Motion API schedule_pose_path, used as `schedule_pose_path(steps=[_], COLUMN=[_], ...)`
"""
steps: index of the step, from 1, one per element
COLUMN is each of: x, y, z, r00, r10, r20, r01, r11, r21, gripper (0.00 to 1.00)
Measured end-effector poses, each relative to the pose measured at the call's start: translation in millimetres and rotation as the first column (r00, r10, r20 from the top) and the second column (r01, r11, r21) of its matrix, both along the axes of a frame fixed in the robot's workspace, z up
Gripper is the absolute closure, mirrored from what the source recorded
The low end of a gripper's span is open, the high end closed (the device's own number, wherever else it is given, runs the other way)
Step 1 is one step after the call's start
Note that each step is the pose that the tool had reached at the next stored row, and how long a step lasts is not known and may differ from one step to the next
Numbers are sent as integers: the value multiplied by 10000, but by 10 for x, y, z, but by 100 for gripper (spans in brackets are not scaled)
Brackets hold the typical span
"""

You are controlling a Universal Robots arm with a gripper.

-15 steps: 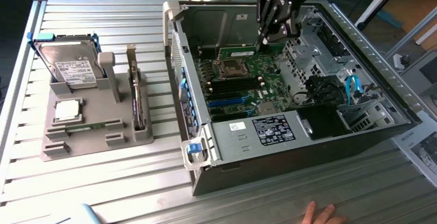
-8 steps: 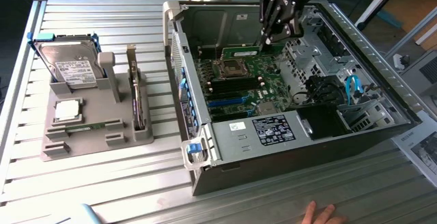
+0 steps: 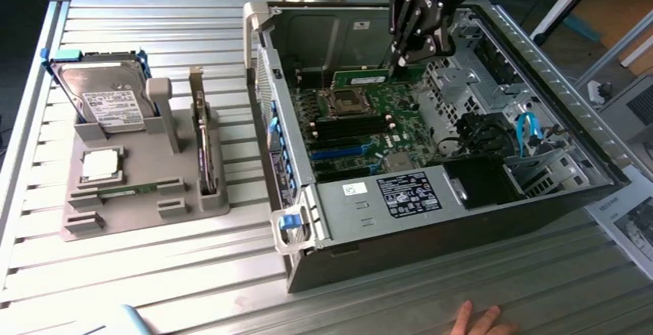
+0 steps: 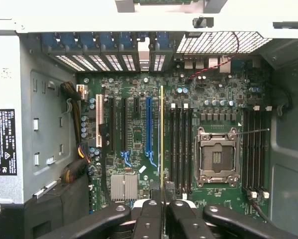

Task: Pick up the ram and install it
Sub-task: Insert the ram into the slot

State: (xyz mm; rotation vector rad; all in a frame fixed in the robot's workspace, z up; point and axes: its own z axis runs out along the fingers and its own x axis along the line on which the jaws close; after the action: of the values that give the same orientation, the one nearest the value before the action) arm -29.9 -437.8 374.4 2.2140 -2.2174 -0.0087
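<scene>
**Tool holds ram over open computer**

The tool (image 4: 161, 193), clenched on the ram (image 4: 161, 139), holds the thin green stick edge-on above the motherboard (image 4: 134, 134). The stick runs parallel to the black memory slots (image 4: 181, 149) and just beside them, over the middle of the computer case (image 3: 571, 197). The stick looks light and stiff but fragile, best pinched on its flat faces, clear of the contacts. On the bench (image 3: 153, 274), at the exterior view's left, stands a hard drive (image 3: 100, 98).
</scene>
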Motion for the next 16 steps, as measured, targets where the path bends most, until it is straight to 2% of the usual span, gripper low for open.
schedule_pose_path(steps=[9,14,16], x=[1,2,4], y=[4,83,137], z=[-2,-7,-9], r00=[10000,10000,10000], r10=[1,0,0], r20=[1,8,13], r01=[-1,0,0], r11=[10000,10000,10000], r21=[2,0,0], gripper=[88,88,88])
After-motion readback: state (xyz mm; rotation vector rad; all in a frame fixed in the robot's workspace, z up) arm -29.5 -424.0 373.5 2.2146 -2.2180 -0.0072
